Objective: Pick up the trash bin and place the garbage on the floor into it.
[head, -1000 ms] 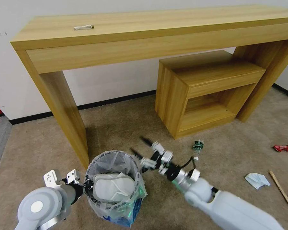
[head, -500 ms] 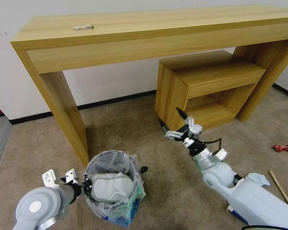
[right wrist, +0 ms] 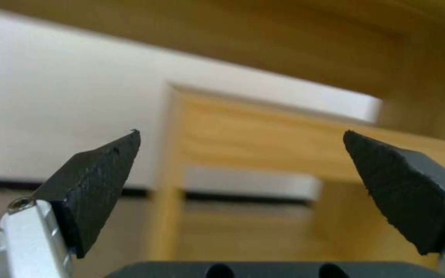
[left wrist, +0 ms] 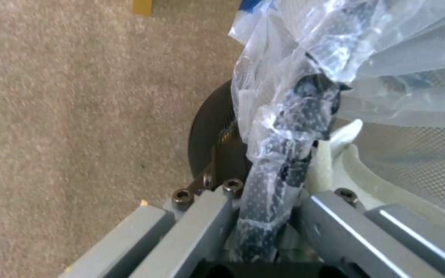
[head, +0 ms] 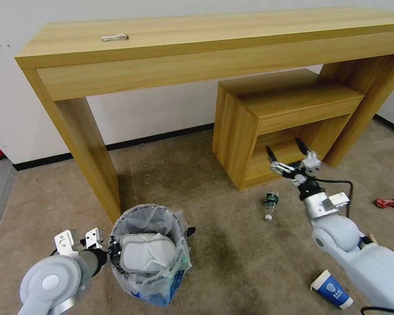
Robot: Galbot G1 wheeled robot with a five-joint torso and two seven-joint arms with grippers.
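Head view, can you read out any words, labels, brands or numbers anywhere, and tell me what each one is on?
No text can be read out.
Blue-white paper cup on the floor: white emblem and lettering, too small to read.
Crushed plastic bottle: green label, print too small to read.
Trash bin, held at the rim by the left gripper: blue print on the liner bag, crumpled and unreadable.

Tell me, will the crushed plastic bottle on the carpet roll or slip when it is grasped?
The crushed plastic bottle looks flattened, so it probably will not roll far. It appears empty, thus likely light. Its thin clear wall may buckle or slide between the open right end effector fingers.
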